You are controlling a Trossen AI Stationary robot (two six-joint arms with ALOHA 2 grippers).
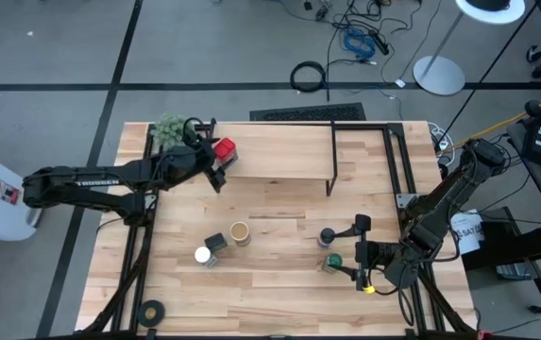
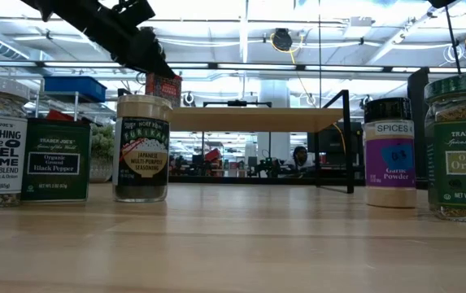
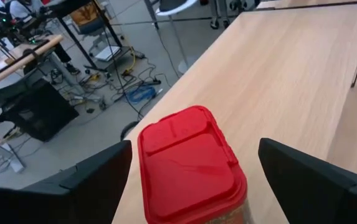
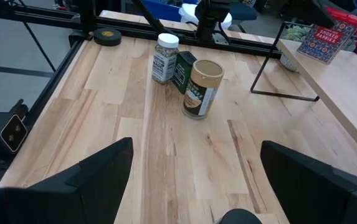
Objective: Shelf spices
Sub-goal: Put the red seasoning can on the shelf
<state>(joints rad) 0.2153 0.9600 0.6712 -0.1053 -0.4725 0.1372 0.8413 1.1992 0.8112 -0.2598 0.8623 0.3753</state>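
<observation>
Left wrist view, red tin (image 3: 190, 165) between open left pincer (image 3: 194, 177)

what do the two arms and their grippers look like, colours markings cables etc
Both arms are dark, near black, built from jointed tubular links. The left arm carries white TROSSEN lettering along its link. The right arm has a small yellow-green accent near its gripper and cabling behind its base. Each wrist view shows two broad, flat, matte black fingers.

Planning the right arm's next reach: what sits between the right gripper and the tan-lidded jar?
In the right wrist view, a black-capped spice bottle stands between the right gripper and the tan-lidded jar; its fingers are spread apart.
</observation>
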